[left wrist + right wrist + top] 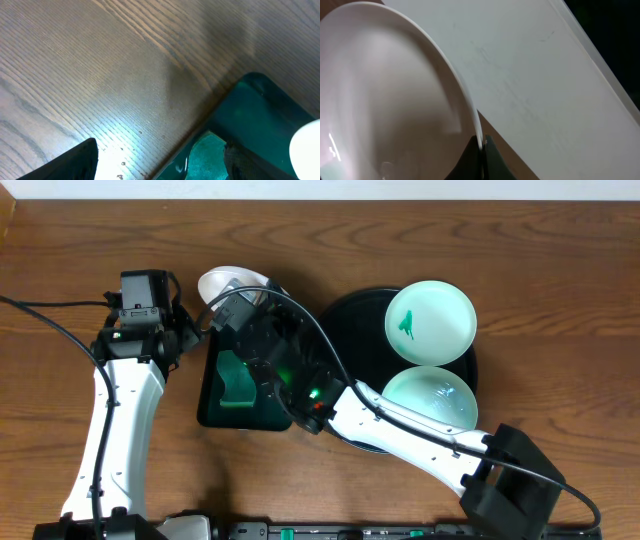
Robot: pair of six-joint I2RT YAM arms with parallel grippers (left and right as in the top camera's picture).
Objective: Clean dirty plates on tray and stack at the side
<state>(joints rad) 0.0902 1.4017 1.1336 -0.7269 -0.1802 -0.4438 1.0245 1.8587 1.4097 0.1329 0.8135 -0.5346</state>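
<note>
A white plate [228,283] is held tilted up on edge above the far end of the green tray, and my right gripper [243,304] is shut on its rim. In the right wrist view that plate [385,95] fills the left side, its thin rim pinched at my right gripper [481,144]. Two more plates lie on the round black tray [345,320]: one with a green smear [431,321] and one nearer me [432,397]. My left gripper [192,330] hovers open at the green tray's left edge. Its fingers [75,162] have nothing between them.
A dark green rectangular tray [212,405] holds a green sponge [236,380], which shows again in the left wrist view as the sponge [205,155] in the tray [260,115]. My right arm [400,430] crosses over the black tray's near side.
</note>
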